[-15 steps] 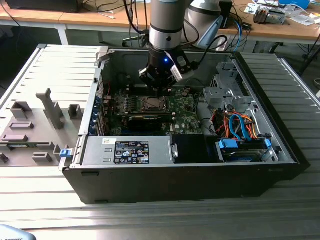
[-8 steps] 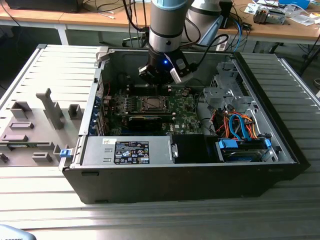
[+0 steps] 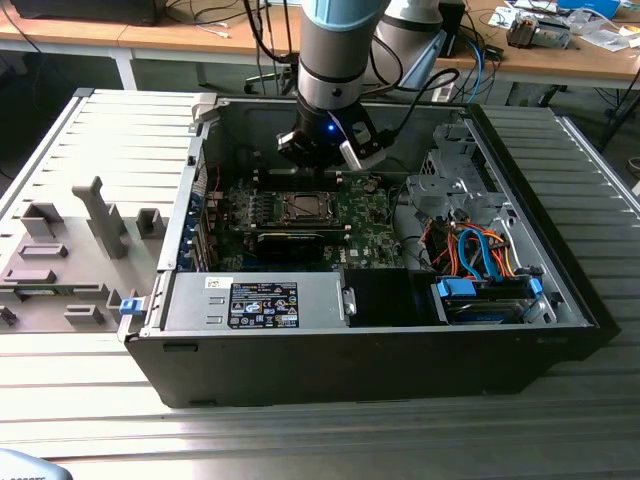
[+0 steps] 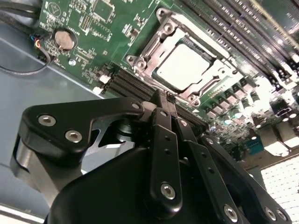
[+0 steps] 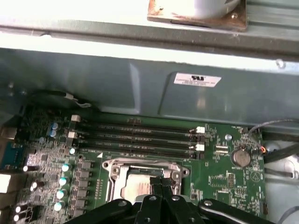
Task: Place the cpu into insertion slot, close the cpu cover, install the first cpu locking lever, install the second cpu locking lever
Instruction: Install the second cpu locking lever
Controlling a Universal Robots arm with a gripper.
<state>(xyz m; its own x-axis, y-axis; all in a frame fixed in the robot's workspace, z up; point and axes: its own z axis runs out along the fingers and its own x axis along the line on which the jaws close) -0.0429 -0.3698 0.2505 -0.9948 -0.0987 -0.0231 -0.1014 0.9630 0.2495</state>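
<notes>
The cpu (image 4: 186, 64) lies flat in the insertion slot (image 4: 140, 61) on the green motherboard (image 3: 365, 215), its silver top showing. The cpu cover (image 4: 216, 74) sits down over it as a metal frame around the chip. In both wrist views my gripper (image 4: 163, 99) is shut with nothing between its black fingers, its tip hovering just off one edge of the socket. The first wrist view has the gripper (image 5: 159, 183) in front of the cpu cover (image 5: 114, 169). In the exterior view the gripper (image 3: 320, 163) hangs inside the case, just behind the insertion slot (image 3: 300, 207).
The open computer case (image 3: 350, 350) walls in the board on all sides. Memory slots (image 5: 135, 135) run along two opposite sides of the socket. A coin battery (image 5: 241, 157) sits nearby. Drive cage and orange and blue cables (image 3: 470, 250) fill the exterior view's right. A grey fixture (image 3: 70, 250) stands outside on the left.
</notes>
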